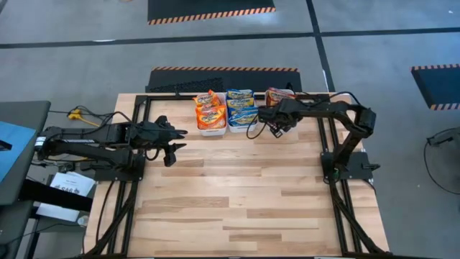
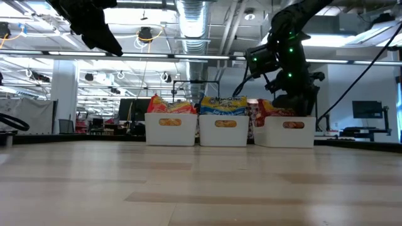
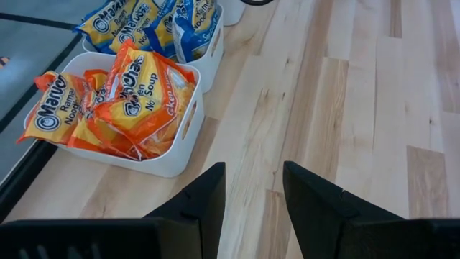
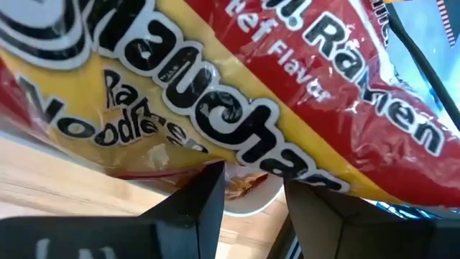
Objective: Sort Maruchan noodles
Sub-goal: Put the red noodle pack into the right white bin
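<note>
I hold the right gripper (image 4: 251,188), fingers parted, right above the red beef packet (image 4: 237,93) over its tub (image 2: 284,131); next, withdraw; left gripper (image 3: 251,188) waits parted.

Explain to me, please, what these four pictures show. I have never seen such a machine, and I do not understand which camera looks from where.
It is a robot with two dark arms at a wooden table. Each arm ends in a two-finger gripper. One picture looks straight down from above, one looks level across the tabletop, and two come from cameras on the arms' wrists.

At the far edge stand three white tubs: the orange noodle packets fill one, the blue packets the middle one, and the dark red packets the third.

The left gripper is open and empty, above the table near the orange tub. The right gripper is at the red tub; its wrist camera shows a red packet very close, but whether it is gripped cannot be seen.
</note>
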Robot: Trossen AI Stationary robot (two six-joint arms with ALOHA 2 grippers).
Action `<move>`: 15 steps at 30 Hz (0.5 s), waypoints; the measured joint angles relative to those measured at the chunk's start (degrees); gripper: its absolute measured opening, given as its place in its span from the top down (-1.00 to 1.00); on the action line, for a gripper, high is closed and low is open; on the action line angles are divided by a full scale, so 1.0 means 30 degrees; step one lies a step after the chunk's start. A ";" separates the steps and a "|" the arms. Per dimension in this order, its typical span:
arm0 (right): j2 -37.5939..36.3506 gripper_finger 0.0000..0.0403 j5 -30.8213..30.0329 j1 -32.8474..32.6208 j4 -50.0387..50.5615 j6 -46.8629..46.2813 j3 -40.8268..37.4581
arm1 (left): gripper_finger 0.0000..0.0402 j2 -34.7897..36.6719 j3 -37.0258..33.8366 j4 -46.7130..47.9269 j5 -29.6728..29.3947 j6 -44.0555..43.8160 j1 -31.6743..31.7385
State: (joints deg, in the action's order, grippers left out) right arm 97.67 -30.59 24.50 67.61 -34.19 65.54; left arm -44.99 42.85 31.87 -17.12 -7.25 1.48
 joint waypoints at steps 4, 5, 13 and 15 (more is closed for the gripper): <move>0.0008 0.20 -0.0029 -0.0402 0.0710 0.0029 0.0499 | 0.35 -0.0003 0.0000 -0.0002 0.0000 0.0000 0.0005; -0.0078 0.21 -0.0052 -0.0548 0.0950 0.0041 0.0705 | 0.35 0.0001 0.0000 -0.0004 0.0000 0.0000 -0.0001; -0.0146 0.26 -0.0314 -0.1719 0.2832 -0.0111 0.2211 | 0.35 -0.0007 0.0000 -0.0004 0.0000 -0.0003 -0.0001; -0.0146 0.25 -0.0340 -0.1816 0.3088 -0.0136 0.2321 | 0.35 -0.0006 0.0000 -0.0004 0.0000 -0.0007 0.0006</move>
State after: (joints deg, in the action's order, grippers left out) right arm 97.23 -31.61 19.05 76.88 -34.59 72.50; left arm -45.01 42.85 31.86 -17.12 -7.27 1.50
